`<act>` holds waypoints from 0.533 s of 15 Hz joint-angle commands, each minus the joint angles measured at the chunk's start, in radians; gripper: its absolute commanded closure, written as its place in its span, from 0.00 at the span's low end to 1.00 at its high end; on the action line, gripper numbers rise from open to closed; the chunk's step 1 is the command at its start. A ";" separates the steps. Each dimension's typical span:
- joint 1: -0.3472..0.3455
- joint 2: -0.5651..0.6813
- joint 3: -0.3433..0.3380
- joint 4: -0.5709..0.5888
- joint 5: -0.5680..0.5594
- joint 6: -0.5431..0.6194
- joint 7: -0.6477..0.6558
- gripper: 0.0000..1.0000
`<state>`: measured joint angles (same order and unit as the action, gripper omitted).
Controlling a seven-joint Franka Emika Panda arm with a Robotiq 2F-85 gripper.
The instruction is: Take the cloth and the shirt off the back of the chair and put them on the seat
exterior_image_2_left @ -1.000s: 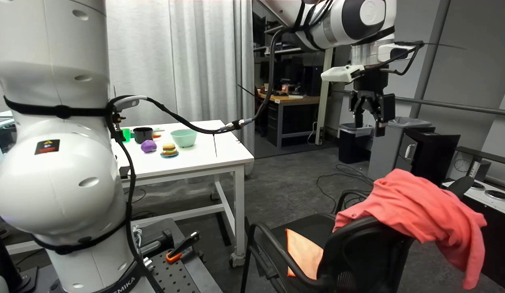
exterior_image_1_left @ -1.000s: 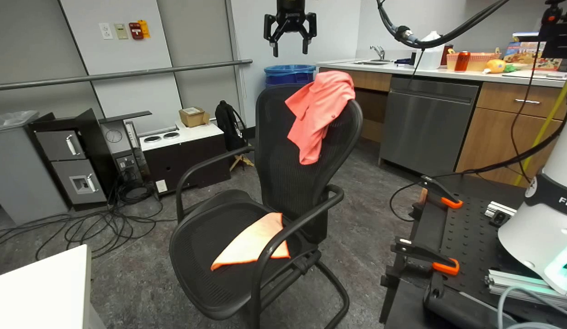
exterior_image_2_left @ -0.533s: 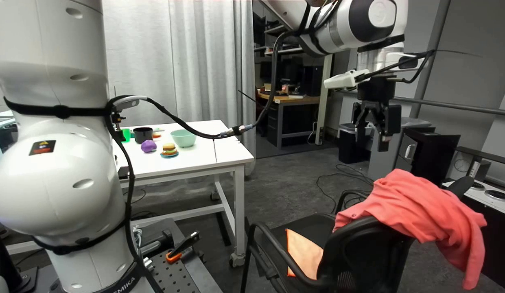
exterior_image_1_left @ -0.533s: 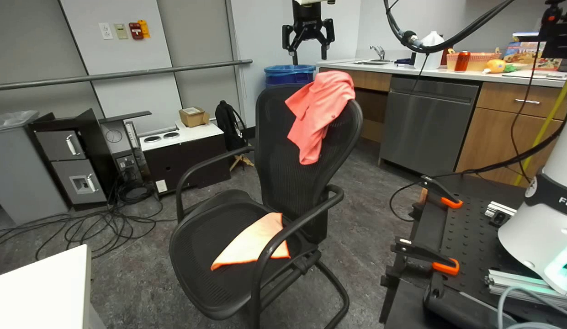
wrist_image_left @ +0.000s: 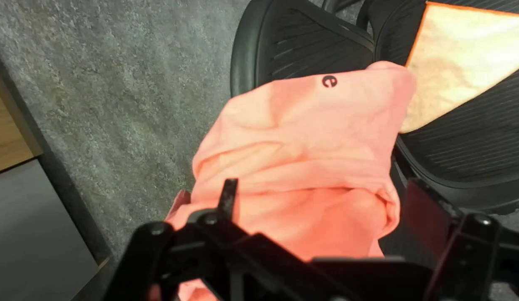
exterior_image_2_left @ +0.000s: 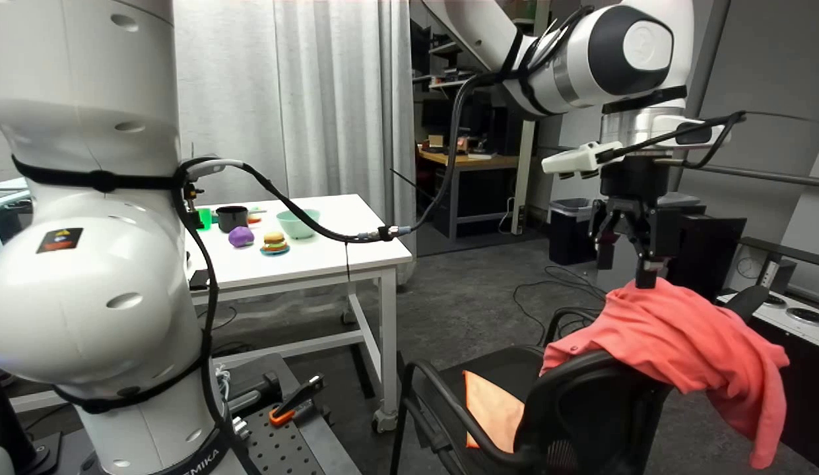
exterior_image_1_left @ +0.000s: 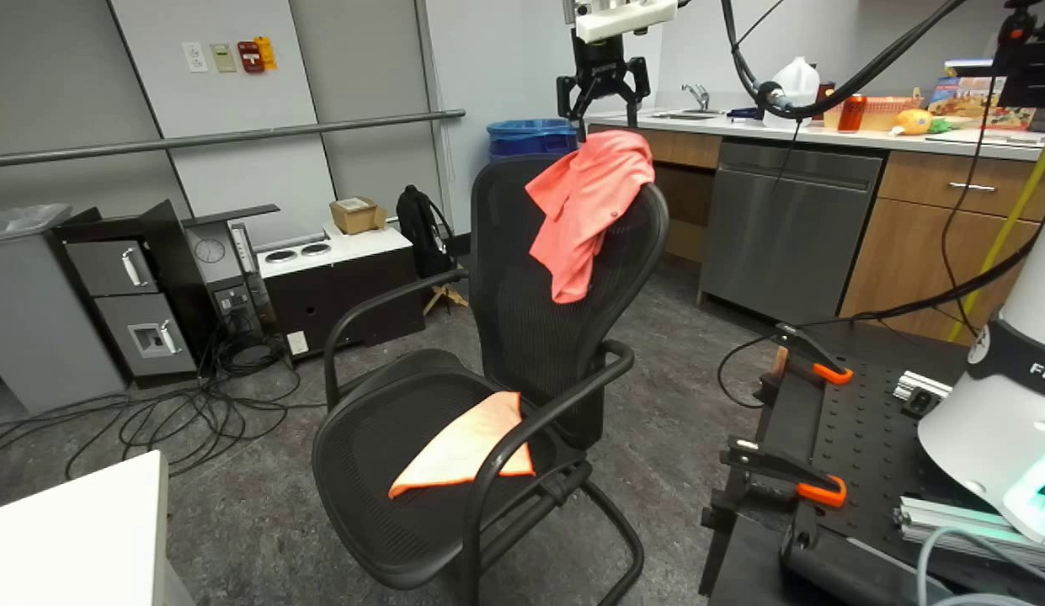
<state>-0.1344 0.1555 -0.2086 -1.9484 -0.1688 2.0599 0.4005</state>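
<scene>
The coral shirt (exterior_image_1_left: pixel 591 202) hangs over the top of the black chair's back (exterior_image_1_left: pixel 518 269); it also shows in an exterior view (exterior_image_2_left: pixel 686 336) and the wrist view (wrist_image_left: pixel 301 121). The pale orange cloth (exterior_image_1_left: pixel 467 442) lies flat on the chair seat (exterior_image_1_left: pixel 379 446), seen also in an exterior view (exterior_image_2_left: pixel 493 409) and the wrist view (wrist_image_left: pixel 460 62). My gripper (exterior_image_1_left: pixel 608 128) is open and empty, pointing down just above the shirt's top, as an exterior view also shows (exterior_image_2_left: pixel 625 267). In the wrist view the shirt lies between the spread fingers (wrist_image_left: pixel 326 192). Whether a fingertip touches it I cannot tell.
The chair's armrests (exterior_image_1_left: pixel 556 404) rise beside the seat. A white table (exterior_image_2_left: pixel 317 254) with toy food and bowls stands on one side. A kitchen counter (exterior_image_1_left: pixel 640 118) and a blue bin (exterior_image_1_left: pixel 535 128) are behind the chair. A cable (exterior_image_2_left: pixel 449 152) hangs from the arm.
My gripper has come down and moved rightward in both exterior views, from well above the chair to just over the shirt. It stays open. The shirt, cloth and chair have not moved.
</scene>
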 commanded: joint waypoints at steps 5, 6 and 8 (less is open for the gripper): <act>-0.008 0.076 -0.014 0.029 -0.027 0.121 0.018 0.00; -0.007 0.087 -0.016 0.035 -0.029 0.134 0.019 0.00; -0.005 0.103 -0.019 0.042 -0.026 0.150 0.020 0.25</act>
<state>-0.1406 0.2260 -0.2195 -1.9389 -0.1691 2.1882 0.4009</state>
